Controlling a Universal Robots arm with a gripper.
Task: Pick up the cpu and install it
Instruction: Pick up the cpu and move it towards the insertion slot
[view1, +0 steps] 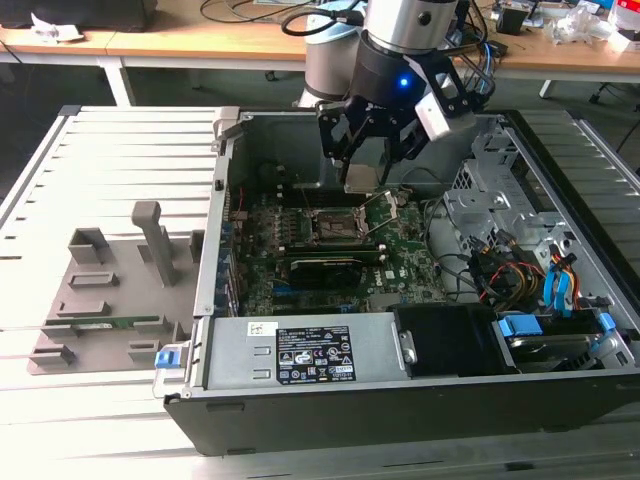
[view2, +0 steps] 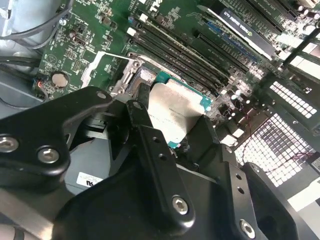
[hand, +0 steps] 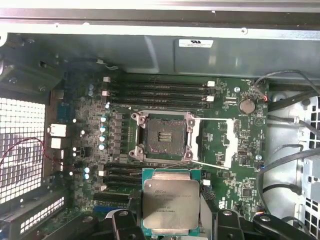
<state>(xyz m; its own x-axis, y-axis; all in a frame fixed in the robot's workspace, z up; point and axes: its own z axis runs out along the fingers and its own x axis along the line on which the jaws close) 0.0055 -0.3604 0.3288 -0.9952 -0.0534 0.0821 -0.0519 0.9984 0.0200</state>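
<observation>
The gripper (view1: 366, 180) hovered at about one o'clock from the open socket (view1: 335, 226) in the exterior view, its jaws pinching the cpu (hand: 171, 202) by opposite edges.

On my feed the cpu (hand: 171, 202) has a silver-grey metal lid with a dull sheen and a thin green edge. The gripper (view2: 172, 127) looks matt black, with bright metal screw heads. The motherboard (hand: 240, 165) is green and faintly glossy. Its socket frame (hand: 161, 136) is dark, with bare metal. The case wall (hand: 125, 50) is smooth grey sheet metal. The table (view1: 120, 140) is pale ribbed metal.
</observation>
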